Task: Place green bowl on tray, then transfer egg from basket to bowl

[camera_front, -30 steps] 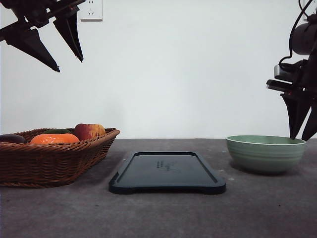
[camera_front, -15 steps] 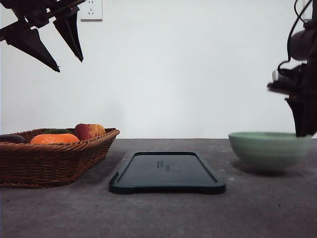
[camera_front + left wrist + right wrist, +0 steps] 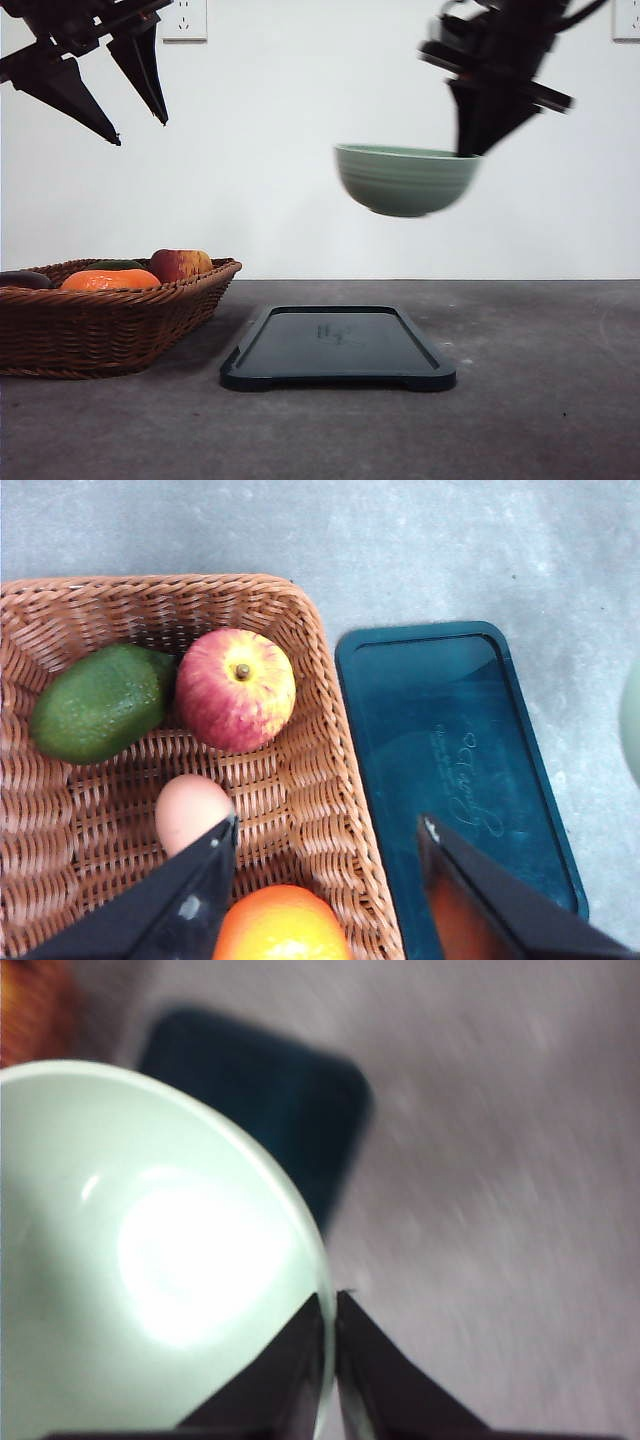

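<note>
The green bowl (image 3: 406, 179) is held in the air by the right gripper (image 3: 478, 150), well above the table (image 3: 530, 400) and over the right part of the tray (image 3: 338, 350), w/ nothing touching its underside. In the right wrist view the gripper's two dark fingers (image 3: 300, 1380) are seen pinched on the bowl's rim (image 3: 322, 1310), one inside and one outside, so the gripper is clamped on the bowl; the pale glossy interior is seen w/ a bright glare spot, and the tray is seen blurred below it. The bowl is kept roughly level, opening up.

The tray lies flat on the grey table at centre, approx. between the basket (image 3: 110, 320) and the bare right side. The basket is set at the left, just beside the tray but not touching it in the front view.

The left gripper (image 3: 115, 95) is held high at upper left, above the basket, its fingers spread wide apart w/ nothing between them. In the left wrist view an egg (image 3: 192, 812) is seen inside the basket, near one fingertip; an apple (image 3: 236, 690), an avocado (image 3: 100, 702) and an orange (image 3: 280, 925) are also seen in the basket. The egg lies between the apple and the orange. A wall socket (image 3: 184, 20) is seen on the white wall behind.
</note>
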`<action>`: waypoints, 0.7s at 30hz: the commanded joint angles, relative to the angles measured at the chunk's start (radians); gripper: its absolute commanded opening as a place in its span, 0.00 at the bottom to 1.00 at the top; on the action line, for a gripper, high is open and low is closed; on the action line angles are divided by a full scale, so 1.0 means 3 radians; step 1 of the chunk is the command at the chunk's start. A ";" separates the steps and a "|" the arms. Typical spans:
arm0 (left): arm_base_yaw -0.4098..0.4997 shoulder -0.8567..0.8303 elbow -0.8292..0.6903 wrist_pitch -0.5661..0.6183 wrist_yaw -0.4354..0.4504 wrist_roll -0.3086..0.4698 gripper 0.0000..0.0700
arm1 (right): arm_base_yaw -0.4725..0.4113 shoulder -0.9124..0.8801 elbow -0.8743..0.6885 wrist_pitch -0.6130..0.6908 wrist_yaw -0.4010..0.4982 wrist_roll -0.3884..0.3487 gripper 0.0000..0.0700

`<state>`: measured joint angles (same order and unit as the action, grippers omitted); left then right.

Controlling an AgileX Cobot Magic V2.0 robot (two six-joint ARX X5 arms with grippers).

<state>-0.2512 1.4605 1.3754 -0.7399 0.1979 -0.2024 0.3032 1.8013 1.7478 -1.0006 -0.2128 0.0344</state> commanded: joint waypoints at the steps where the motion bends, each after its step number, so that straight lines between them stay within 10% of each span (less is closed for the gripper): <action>1: -0.0009 0.0034 0.0094 0.0023 -0.0076 0.0036 0.49 | 0.0063 0.0124 0.0097 0.0060 0.0026 0.0055 0.00; 21: -0.0008 0.0034 0.0094 0.0076 -0.0494 0.0038 0.50 | 0.0432 0.0904 0.0118 0.0232 0.0029 0.0098 0.00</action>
<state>-0.2508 1.4605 1.3754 -0.7282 0.0540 -0.2020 0.4251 2.0484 1.7592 -0.9403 -0.2050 0.0529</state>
